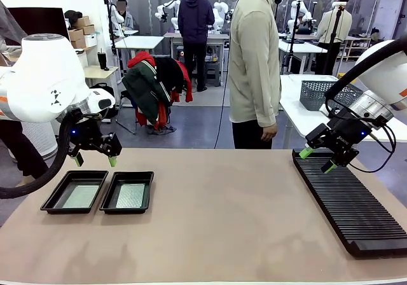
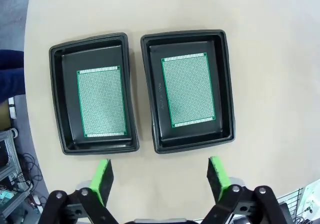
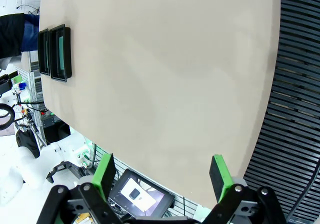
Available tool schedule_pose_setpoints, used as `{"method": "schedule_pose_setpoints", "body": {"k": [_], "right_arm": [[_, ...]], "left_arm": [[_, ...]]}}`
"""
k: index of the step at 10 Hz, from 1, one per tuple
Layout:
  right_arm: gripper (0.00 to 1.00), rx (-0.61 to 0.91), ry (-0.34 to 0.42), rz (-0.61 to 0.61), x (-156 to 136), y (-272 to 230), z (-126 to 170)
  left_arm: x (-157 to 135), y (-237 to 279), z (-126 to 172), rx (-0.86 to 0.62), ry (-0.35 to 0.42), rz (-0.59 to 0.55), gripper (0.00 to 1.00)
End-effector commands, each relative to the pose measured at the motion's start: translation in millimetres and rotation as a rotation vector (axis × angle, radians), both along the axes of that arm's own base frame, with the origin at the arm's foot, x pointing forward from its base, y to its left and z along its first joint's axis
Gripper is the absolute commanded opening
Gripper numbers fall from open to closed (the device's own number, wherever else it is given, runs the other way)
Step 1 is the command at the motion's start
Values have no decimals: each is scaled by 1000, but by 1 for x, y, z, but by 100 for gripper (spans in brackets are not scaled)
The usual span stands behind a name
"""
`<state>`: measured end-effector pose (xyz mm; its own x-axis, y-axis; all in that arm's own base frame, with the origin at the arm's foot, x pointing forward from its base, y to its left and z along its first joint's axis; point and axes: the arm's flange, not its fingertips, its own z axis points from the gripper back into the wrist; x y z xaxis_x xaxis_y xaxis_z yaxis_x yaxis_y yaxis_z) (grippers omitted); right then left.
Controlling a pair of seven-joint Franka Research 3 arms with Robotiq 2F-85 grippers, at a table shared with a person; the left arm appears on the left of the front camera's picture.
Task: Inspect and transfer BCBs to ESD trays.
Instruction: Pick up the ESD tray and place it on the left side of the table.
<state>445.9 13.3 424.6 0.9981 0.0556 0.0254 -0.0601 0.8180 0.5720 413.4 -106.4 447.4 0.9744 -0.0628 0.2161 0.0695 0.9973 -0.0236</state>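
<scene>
Two black ESD trays sit side by side at the table's left: one tray (image 1: 53,203) (image 2: 59,104) and its neighbour (image 1: 147,193) (image 2: 227,94). Each holds a green BCB lying flat, one board (image 1: 81,196) (image 2: 101,101) in the first tray and another board (image 1: 131,196) (image 2: 188,89) in the second. My left gripper (image 1: 94,161) (image 2: 161,181) hovers open and empty just above and behind the trays. Above the far end of the ribbed rack, my right gripper (image 1: 317,159) (image 3: 162,176) is open and empty.
A long black slotted rack (image 1: 350,202) (image 3: 295,114) lies along the table's right side. A person (image 1: 254,62) stands at the far edge, hands down. A grey mesh basket (image 1: 321,94) sits on a white table behind. The trays (image 3: 55,44) appear far off in the right wrist view.
</scene>
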Motion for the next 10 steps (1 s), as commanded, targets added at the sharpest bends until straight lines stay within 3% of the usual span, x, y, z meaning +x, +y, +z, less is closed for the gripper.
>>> {"method": "schedule_pose_setpoints", "body": {"k": [1, 10], "right_arm": [[100, -1, 1, -20, 0, 2, -1], [100, -1, 1, -20, 0, 2, -1]], "left_arm": [[0, 1, -3, -10, -8, 5, 100], [0, 1, -3, -10, -8, 5, 100]]}}
